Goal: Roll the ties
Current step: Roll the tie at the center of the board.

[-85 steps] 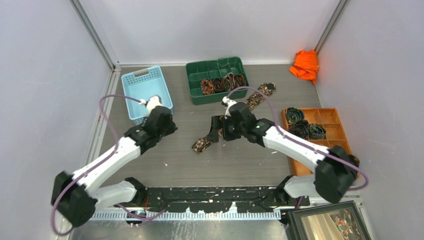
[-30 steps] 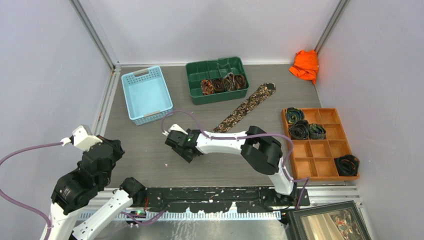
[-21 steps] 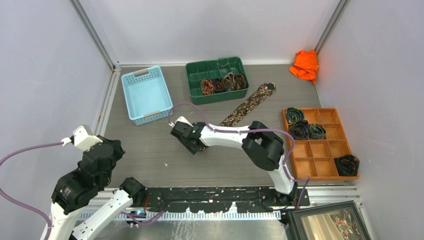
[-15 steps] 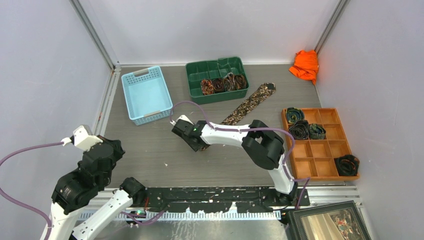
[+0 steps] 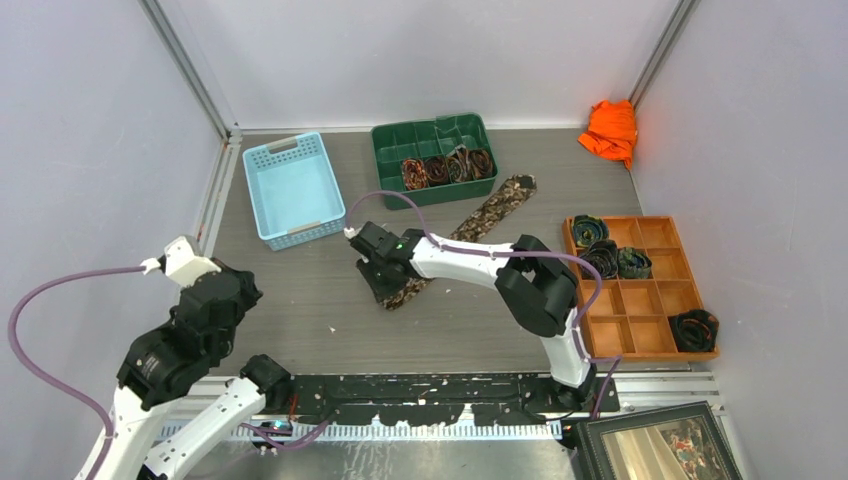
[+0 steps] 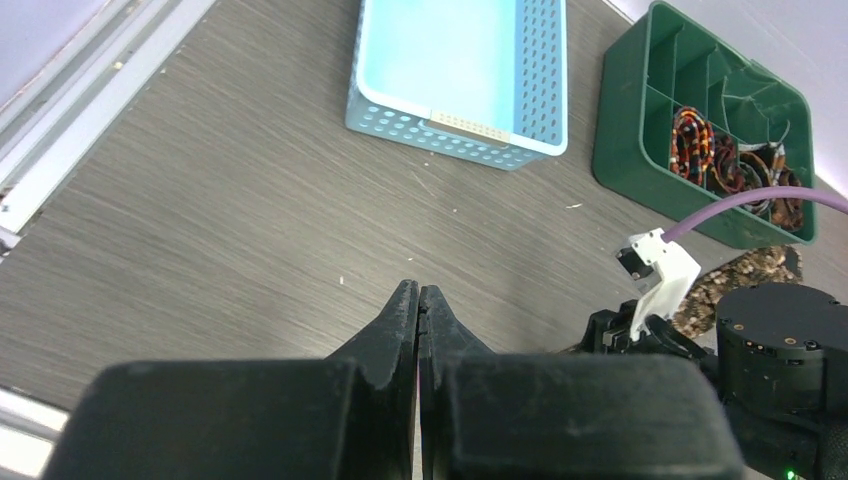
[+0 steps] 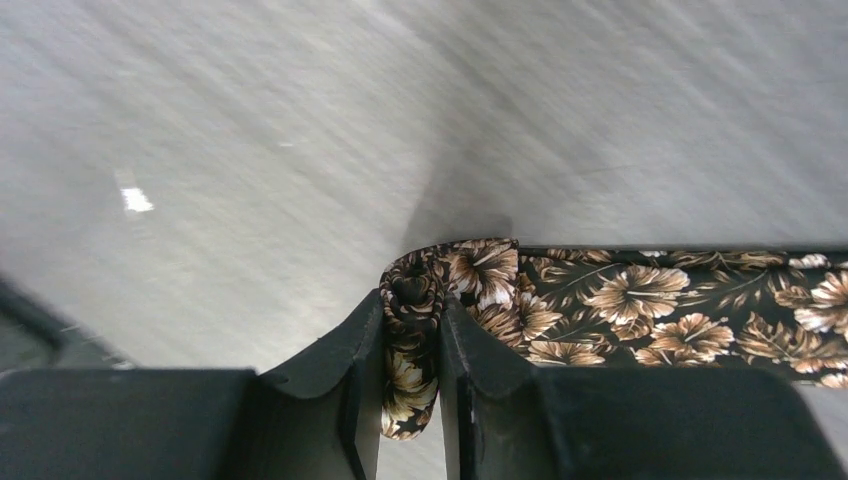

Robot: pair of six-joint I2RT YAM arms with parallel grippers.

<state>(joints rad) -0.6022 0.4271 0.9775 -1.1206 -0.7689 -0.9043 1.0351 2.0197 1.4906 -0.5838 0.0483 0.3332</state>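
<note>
Necktie, long brown leaf-print fabric (image 5: 492, 210), lies diagonal across centre frame on grey tabletop (image 5: 300, 320), wide end toward upper right. Right fingers (image 7: 362, 370) clamped on its near end, lower left of centre; wrist view shows that end folded over into a first small curl between them. Since half a second ago the far tip has slid down-left: whole tie dragged, not wound. Left fingers (image 6: 402, 318) pressed together, empty, lower left; that arm has crept upward slightly. Judgement: roll barely begun; with the length unpinned, further turning may just pull cloth along.
</note>
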